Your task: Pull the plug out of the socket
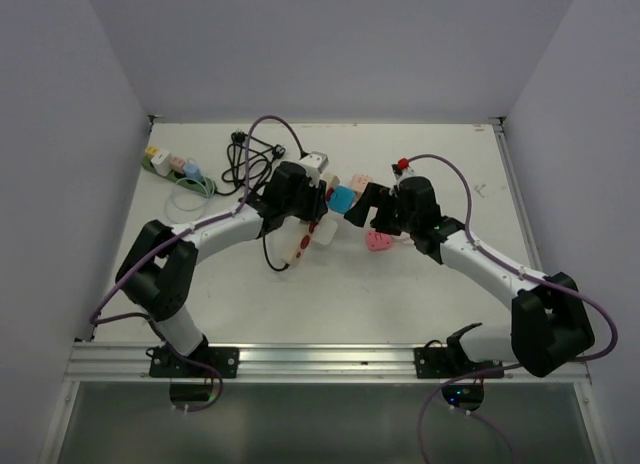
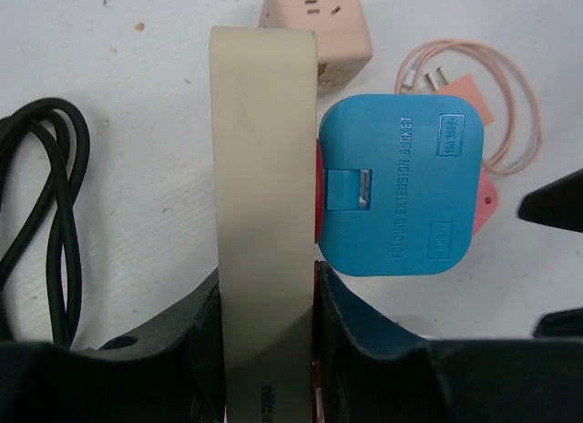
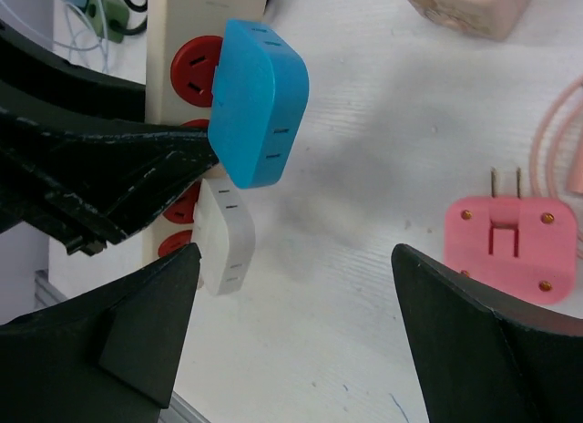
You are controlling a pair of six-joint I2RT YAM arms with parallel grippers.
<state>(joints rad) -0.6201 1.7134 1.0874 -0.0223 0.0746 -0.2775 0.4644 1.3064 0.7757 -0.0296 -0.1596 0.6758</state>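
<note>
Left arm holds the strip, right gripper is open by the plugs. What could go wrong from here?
1. The white plug sits right beside the blue plug, close to one finger of the open right gripper; closing might catch the wrong one or both.
2. The left gripper clamps the socket face and the back of the strip; a hard pull may slide it out.
3. The pink adapter lies near the other finger and might get knocked.

Top view: you look down from above and behind the arm bases, taking in the whole table (image 1: 330,304). Left and right wrist views: you sit close, facing the blue adapter (image 2: 401,186) on the cream strip (image 2: 264,213) from opposite sides.
</note>
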